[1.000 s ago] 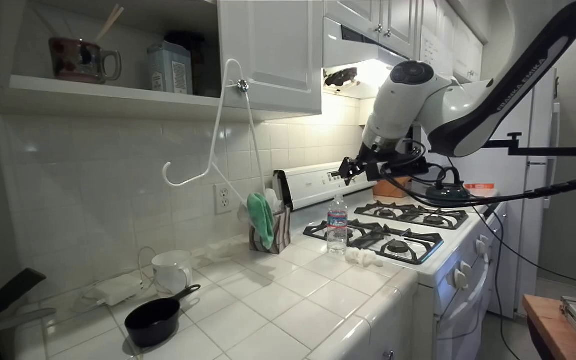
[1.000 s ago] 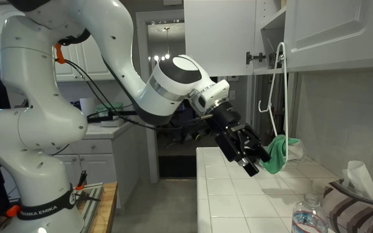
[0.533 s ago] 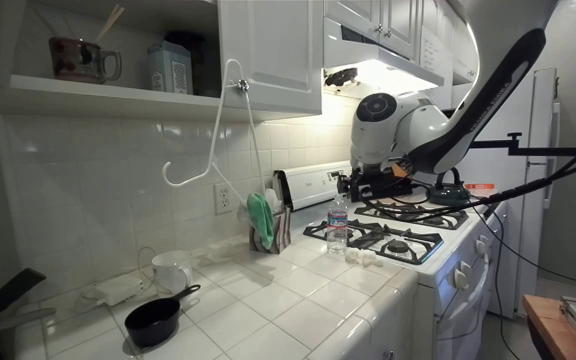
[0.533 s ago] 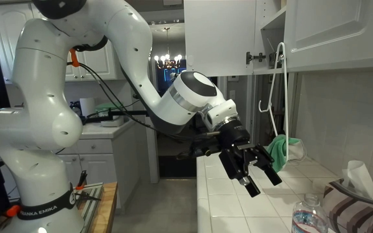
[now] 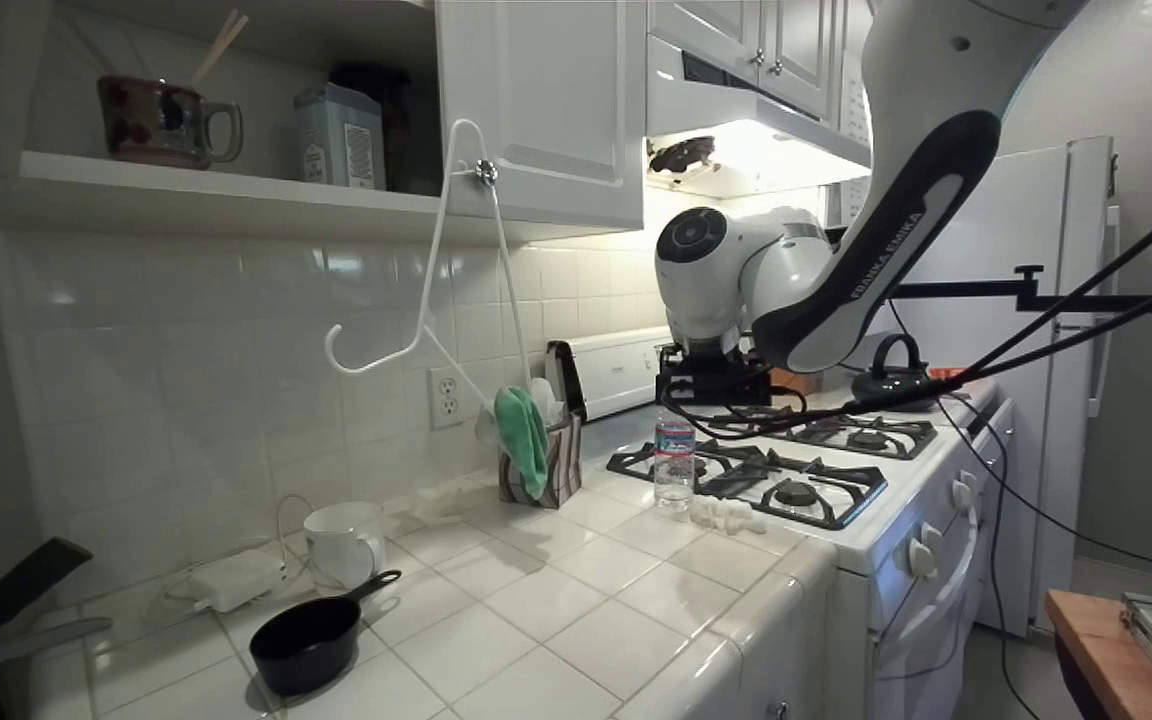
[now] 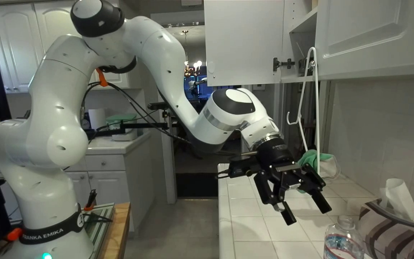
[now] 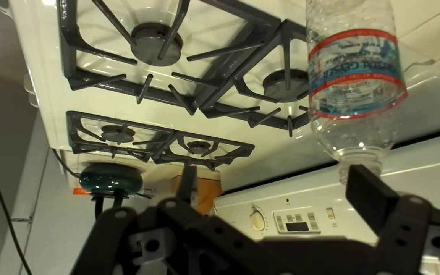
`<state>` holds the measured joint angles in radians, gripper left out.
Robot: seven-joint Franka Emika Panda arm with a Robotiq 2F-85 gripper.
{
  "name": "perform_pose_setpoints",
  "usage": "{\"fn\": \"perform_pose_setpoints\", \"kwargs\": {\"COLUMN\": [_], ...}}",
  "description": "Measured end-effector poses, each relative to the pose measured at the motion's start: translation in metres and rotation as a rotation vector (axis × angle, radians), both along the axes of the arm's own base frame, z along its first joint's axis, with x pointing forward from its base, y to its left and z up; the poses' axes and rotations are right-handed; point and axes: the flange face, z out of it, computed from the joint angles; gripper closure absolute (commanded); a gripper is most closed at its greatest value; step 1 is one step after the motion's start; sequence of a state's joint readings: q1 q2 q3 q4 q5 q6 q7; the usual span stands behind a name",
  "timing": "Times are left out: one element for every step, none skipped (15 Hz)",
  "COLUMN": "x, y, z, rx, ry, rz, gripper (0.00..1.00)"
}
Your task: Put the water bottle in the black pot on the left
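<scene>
The white-tiled desk (image 5: 536, 610) met the gas stove (image 7: 204, 126) at one end. The robot arm (image 6: 160, 46) reached across the desk's front edge. Its end effector (image 6: 307, 213) hung above the desk, spread wide. The patterned tissue box (image 6: 390, 230) stood by the back edge, close to the stove. The black pot (image 5: 301, 665) sat well away from the stove-side edge, its handle angled toward that edge. The water bottle (image 5: 674, 460) stood upright at the stove-side edge, between the tissue box and the front edge, near the end effector but apart from it. The white mug (image 5: 331, 548) stood between the pot's handle and the back edge.
</scene>
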<state>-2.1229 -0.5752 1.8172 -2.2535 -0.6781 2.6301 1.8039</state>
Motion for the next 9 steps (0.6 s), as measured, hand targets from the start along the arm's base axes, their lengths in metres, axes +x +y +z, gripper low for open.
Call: {"fn": "perform_pose_setpoints", "kwargs": {"x": [0.004, 0.009, 0.014, 0.019, 0.023, 0.027, 0.031, 0.034, 0.037], "y": [0.0, 0.001, 0.001, 0.002, 0.003, 0.004, 0.004, 0.003, 0.002], "z": [0.0, -0.001, -0.001, -0.001, -0.001, -0.001, -0.001, -0.001, -0.001], "rx": [-0.002, -0.002, -0.003, -0.004, -0.006, -0.008, -0.01, -0.013, -0.015], "ry": [-0.005, -0.008, -0.009, -0.008, -0.007, -0.006, -0.005, -0.004, -0.002], "rz": [-0.014, -0.023, -0.029, -0.032, -0.032, -0.032, -0.033, -0.034, -0.036], "gripper": [0.0, 0.0, 0.0, 0.0, 0.0, 0.0, 0.0, 0.0, 0.0]}}
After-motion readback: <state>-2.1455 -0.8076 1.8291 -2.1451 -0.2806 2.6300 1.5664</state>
